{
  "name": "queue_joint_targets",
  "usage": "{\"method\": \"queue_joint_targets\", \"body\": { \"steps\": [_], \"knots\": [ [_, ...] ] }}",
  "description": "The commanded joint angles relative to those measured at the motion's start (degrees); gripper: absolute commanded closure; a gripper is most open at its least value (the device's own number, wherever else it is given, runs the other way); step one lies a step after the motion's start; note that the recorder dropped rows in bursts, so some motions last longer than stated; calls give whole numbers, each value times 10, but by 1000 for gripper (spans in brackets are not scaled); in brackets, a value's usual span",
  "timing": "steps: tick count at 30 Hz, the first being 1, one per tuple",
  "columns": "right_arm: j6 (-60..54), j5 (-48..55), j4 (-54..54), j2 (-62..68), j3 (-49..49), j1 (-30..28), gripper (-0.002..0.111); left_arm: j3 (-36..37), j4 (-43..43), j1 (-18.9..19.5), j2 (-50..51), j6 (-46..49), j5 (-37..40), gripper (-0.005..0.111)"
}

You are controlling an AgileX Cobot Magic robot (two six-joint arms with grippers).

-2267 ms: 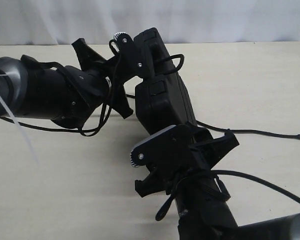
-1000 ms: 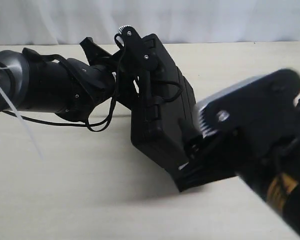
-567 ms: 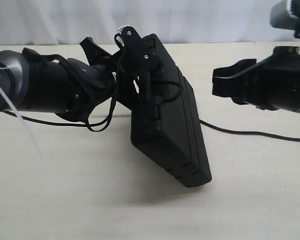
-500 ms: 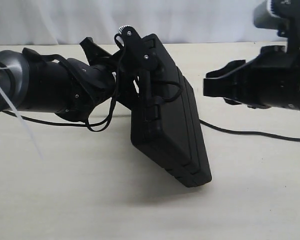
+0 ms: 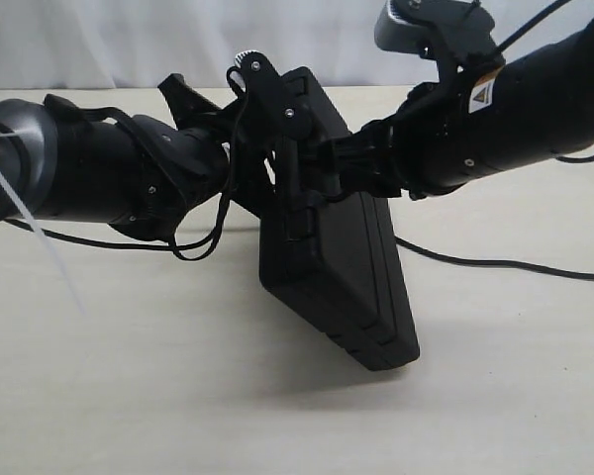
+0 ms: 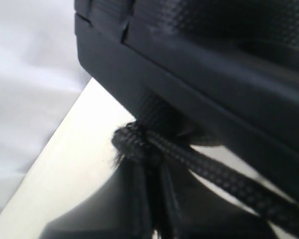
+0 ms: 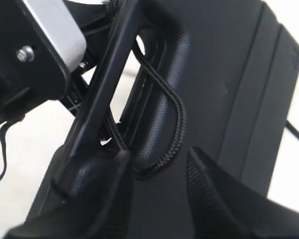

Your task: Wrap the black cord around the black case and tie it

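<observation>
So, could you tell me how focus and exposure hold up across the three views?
Exterior view: evenly lit and sharp, with a soft shadow under the black case. Left wrist view: the table is blown out to near white, while the braid of the black cord is fairly clear. Right wrist view: the cord loop is crisp, and the right tool's fingers are blurred in front.

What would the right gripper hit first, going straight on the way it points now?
Most likely the black cord: its loop lies across the handle of the black case, straight ahead between the partly open fingers of the right gripper. The case sits just behind the loop, though depth is unclear.
</observation>
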Motion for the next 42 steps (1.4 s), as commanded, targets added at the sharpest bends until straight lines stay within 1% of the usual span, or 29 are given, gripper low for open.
{"method": "queue_joint_targets", "body": {
  "steps": [1, 10, 14, 16, 20, 26, 28, 30, 31, 32, 39, 40, 42],
  "knots": [
    [-5, -15, 32, 12, -4, -3, 74, -4, 1, -3, -2, -8, -8, 107],
    [-5, -54, 114, 36, -4, -3, 74, -4, 1, -3, -2, -8, -8, 107],
    [2, -56, 117, 40, -4, -5, 74, -4, 1, -3, -2, -8, -8, 107],
    [27, -56, 122, 44, -4, -14, 74, -4, 1, -3, -2, -8, -8, 107],
    [29, -50, 151, 52, -4, -33, 74, -4, 1, -3, -2, -8, -8, 107],
    [29, -49, 164, 62, -4, -35, 75, -4, 1, -3, -2, -8, -10, 107],
    [28, -52, 164, 62, -4, -35, 81, -4, 1, -3, -2, -8, -11, 107],
    [23, -53, 164, 61, -4, -35, 93, -4, 1, -3, -2, -8, -11, 107],
    [23, -54, 164, 61, -4, -35, 101, -4, 1, -3, -2, -8, -11, 107],
    [23, -54, 164, 61, -4, -35, 104, -4, 1, -3, -2, -8, -11, 107],
    [23, -69, 166, 50, -4, -35, 104, -4, 1, -3, -2, -2, -8, 107],
    [23, -74, 166, 44, -4, -35, 104, -4, 1, -3, -2, 3, -8, 107],
    [23, -96, 158, 26, -4, -35, 104, -4, -1, -3, -2, 45, -8, 105]
  ]
}}
